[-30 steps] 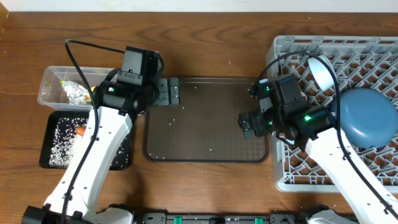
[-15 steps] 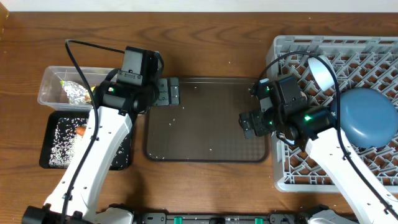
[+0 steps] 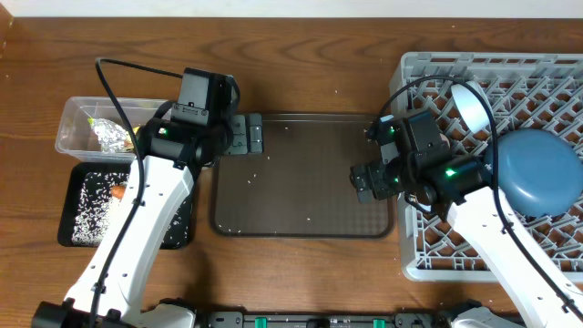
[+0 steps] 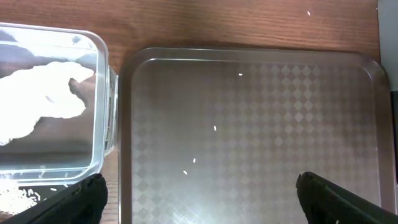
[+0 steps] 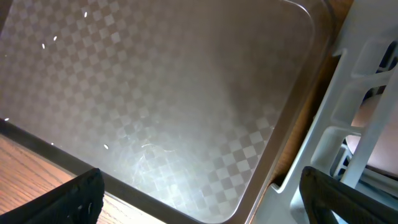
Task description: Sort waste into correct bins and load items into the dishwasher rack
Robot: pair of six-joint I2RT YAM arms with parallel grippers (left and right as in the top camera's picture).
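Brown checker-textured tray point(image 3: 301, 173) — left gripper point(image 3: 246, 135), right gripper point(image 3: 364, 182) both spread wide, empty.

Bins: two, one clear tub point(image 3: 66, 123) and one black tray point(image 3: 180, 228).
Brown serving tray point(image 3: 305, 155): one.
Grey rack point(image 3: 428, 260): one.
Blue bowl point(image 3: 542, 173): one.
Foil wad point(image 3: 111, 135), tissue point(image 4: 43, 109), carrot point(image 3: 118, 191): one each.
Rice grains point(image 3: 91, 205): too many to count.
Tools: two, left tool point(image 3: 257, 135) and right tool point(image 3: 358, 183).
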